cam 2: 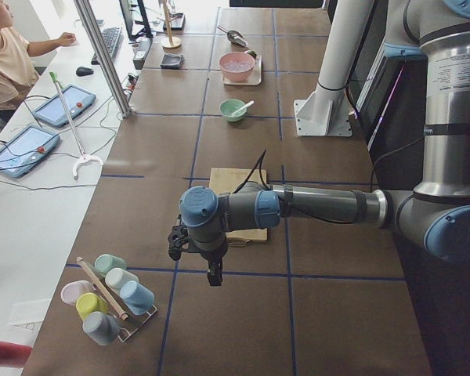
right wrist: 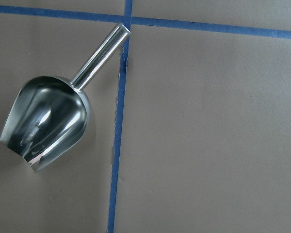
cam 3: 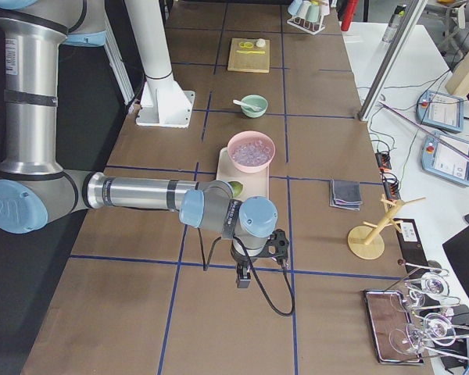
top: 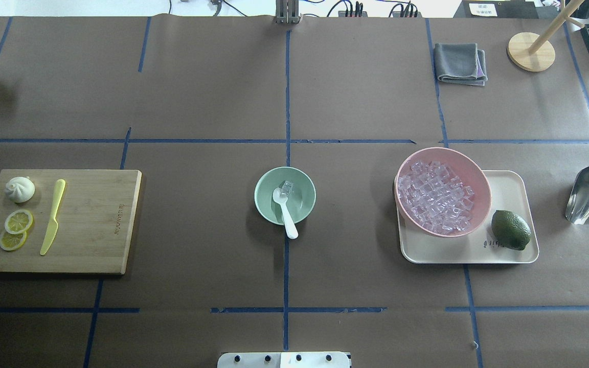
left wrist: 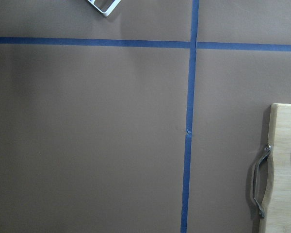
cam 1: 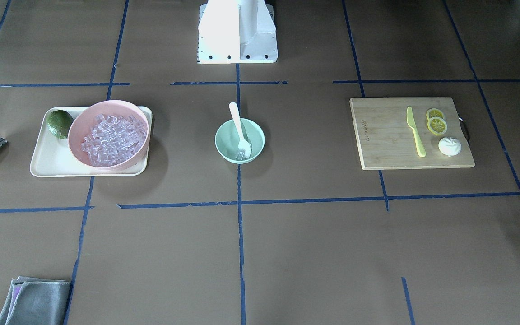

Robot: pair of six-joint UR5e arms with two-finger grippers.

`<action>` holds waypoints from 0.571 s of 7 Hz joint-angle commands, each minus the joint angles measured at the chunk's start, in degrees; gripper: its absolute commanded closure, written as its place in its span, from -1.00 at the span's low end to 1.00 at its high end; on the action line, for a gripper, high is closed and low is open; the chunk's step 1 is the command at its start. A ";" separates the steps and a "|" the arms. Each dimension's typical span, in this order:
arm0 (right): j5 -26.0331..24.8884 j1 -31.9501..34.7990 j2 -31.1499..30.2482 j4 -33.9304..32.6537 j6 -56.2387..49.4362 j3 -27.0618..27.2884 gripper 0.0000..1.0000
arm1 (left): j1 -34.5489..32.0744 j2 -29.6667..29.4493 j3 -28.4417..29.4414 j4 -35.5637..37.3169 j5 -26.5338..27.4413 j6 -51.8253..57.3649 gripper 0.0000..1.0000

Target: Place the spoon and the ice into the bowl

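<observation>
The mint-green bowl (top: 306, 198) stands at the table's middle, also in the front view (cam 1: 224, 137). The white spoon (top: 285, 212) lies with its scoop inside the bowl and its handle over the near rim. A clear ice cube (top: 288, 187) lies in the bowl by the scoop. More ice (top: 435, 197) fills the pink bowl. My left gripper (cam 2: 215, 276) shows only in the left side view, off to the left of the cutting board. My right gripper (cam 3: 243, 279) shows only in the right side view, to the right of the tray. I cannot tell whether either is open or shut.
The pink bowl (top: 480, 176) and a green fruit (top: 510, 230) sit on a cream tray (top: 512, 186). A metal scoop (right wrist: 48, 119) lies right of it. A cutting board (top: 95, 220) at the left holds a yellow-green knife (top: 53, 217), lemon slices and a white bun (top: 20, 189).
</observation>
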 commanded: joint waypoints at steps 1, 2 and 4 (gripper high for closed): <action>0.06 -0.02 0.03 -0.07 0.07 -0.29 -0.99 | 0.10 -0.04 0.33 -0.06 0.08 0.14 -1.00; 0.06 -0.02 -0.06 0.02 0.15 -0.20 -0.99 | 0.10 -0.05 0.16 -0.14 0.00 0.06 -1.00; 0.15 -0.02 -0.15 -0.07 0.42 -0.20 -0.99 | 0.45 -0.05 -0.02 -0.14 -0.01 0.06 -1.00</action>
